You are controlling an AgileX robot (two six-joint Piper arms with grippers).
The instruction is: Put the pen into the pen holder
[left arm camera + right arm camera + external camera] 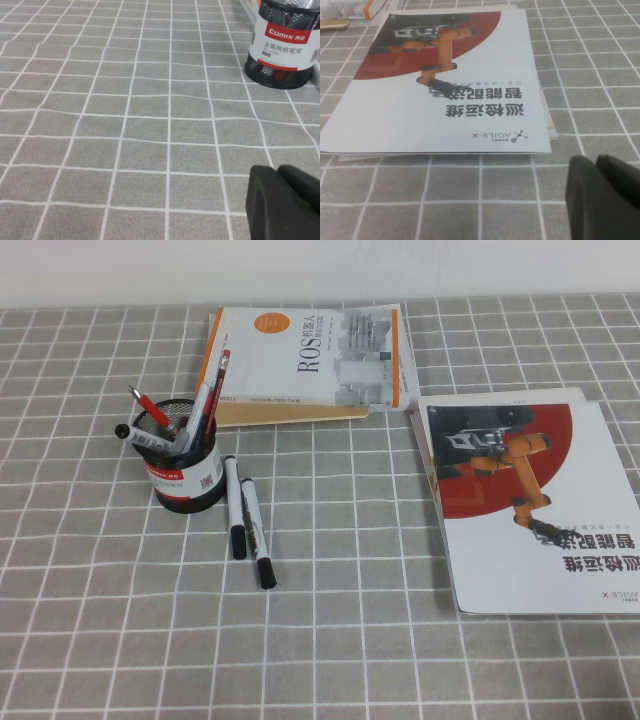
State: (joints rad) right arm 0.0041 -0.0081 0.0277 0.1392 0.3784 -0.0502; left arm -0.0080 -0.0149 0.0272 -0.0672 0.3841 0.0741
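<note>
Your pen [254, 531] lies on the counter [360, 570] just beside the pen holder [185, 472], with a twin marker [233, 505] touching it; the left end effector [285, 202] hovers near the holder, fingers together; right end effector [605, 197], also closed, sits by the booklets [445, 85]

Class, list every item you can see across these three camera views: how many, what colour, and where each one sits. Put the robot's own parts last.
Markers: two, white with black caps, lying side by side on the cloth just right of the pen holder.
Pen holder: one, black mesh with a red-and-white label, left of centre; already holds red pens and markers.
Red pens: at least two, standing in the pen holder.
Books: at least two, stacked, the top one white and orange, at the far edge.
Brochures: at least two, stacked, the top one white with a red patch and orange robot arm, on the right.
Tablecloth: one, grey with white grid.
Left gripper: black, low over bare cloth, short of the pen holder.
Right gripper: black, beside the brochures' corner.
</note>
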